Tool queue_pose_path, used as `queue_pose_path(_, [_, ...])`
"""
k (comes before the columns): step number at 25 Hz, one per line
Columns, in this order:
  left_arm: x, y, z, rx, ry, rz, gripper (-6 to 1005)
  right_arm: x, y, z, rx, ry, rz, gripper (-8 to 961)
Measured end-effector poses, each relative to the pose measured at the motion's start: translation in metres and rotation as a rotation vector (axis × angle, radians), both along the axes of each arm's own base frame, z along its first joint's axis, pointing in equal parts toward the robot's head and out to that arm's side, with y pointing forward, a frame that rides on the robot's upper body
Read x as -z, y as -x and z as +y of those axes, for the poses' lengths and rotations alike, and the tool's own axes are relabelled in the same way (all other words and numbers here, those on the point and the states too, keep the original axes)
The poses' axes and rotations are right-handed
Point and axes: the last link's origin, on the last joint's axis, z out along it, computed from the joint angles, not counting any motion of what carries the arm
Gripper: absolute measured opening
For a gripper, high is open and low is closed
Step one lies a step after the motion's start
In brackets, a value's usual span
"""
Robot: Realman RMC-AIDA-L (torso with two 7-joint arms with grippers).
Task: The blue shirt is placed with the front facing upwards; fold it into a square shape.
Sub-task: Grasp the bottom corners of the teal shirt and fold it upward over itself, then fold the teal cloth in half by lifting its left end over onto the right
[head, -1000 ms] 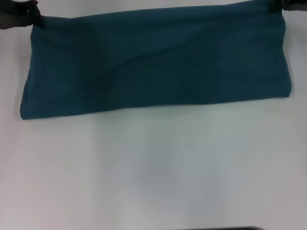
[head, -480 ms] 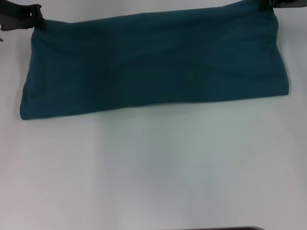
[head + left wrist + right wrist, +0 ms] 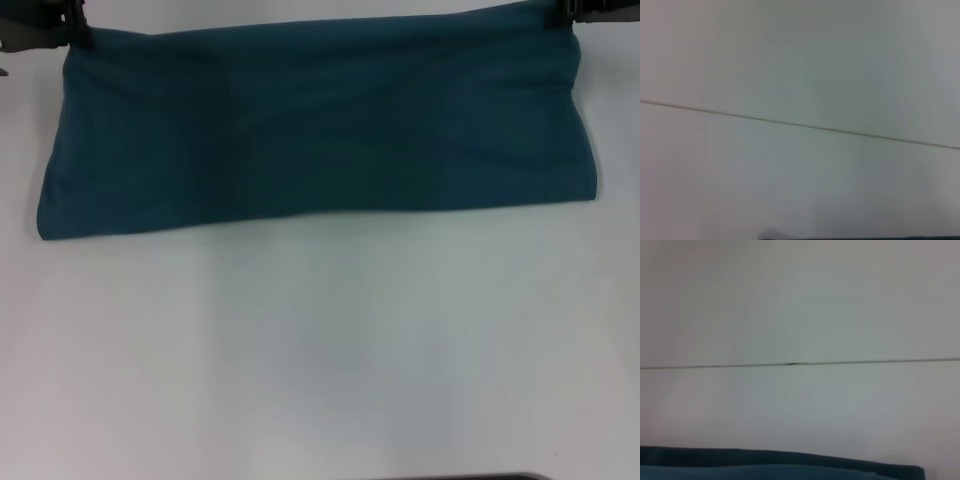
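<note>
The blue shirt (image 3: 320,125) lies as a long dark teal band across the far part of the white table, plain side up, no lettering showing. My left gripper (image 3: 72,32) is at its far left corner and my right gripper (image 3: 570,12) at its far right corner, each shut on the shirt's far edge. In the right wrist view a strip of the shirt (image 3: 780,465) shows along one edge. The left wrist view shows only bare table with a thin seam.
The white table (image 3: 320,350) stretches wide between the shirt and me. A thin seam line (image 3: 800,363) crosses the table beyond the shirt. A dark edge (image 3: 470,477) shows at the very front.
The shirt's near edge has slid slightly away from me, and the band has drawn flatter. Both grippers stay at its far corners.
</note>
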Motion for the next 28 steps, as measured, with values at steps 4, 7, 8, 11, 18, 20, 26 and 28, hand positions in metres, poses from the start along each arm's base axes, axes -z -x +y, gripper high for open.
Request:
queue_pose_path(4, [0.001, 0.0, 0.0, -0.004, -0.001, -0.008, 2, 0.0, 0.003, 0.002, -0.006, 0.0, -0.001, 66])
queue_pose_path(7, [0.001, 0.002, 0.002, -0.018, -0.017, -0.015, 74, -0.003, 0.002, 0.003, -0.005, -0.011, -0.003, 85])
queue_pose_path(8, [0.0, 0.003, 0.002, -0.025, -0.025, -0.019, 97, -0.005, 0.001, 0.004, -0.003, -0.016, -0.002, 94])
queue_pose_path(11, [-0.002, 0.005, 0.002, -0.042, -0.04, -0.032, 165, -0.011, 0.0, 0.006, -0.002, -0.029, -0.006, 122])
queue_pose_path(18, [-0.007, 0.009, 0.0, -0.064, -0.052, -0.043, 325, -0.026, -0.003, 0.009, 0.006, -0.039, -0.046, 258])
queue_pose_path(20, [-0.007, 0.01, -0.001, -0.066, -0.052, -0.045, 397, -0.029, -0.005, 0.009, 0.013, -0.041, -0.057, 348])
queue_pose_path(26, [-0.026, 0.015, -0.011, -0.08, -0.085, -0.166, 636, -0.042, -0.001, -0.005, -0.05, 0.012, 0.072, 598])
queue_pose_path(28, [-0.037, 0.016, -0.02, -0.063, -0.08, -0.262, 731, -0.05, 0.002, -0.02, -0.137, 0.023, 0.175, 663])
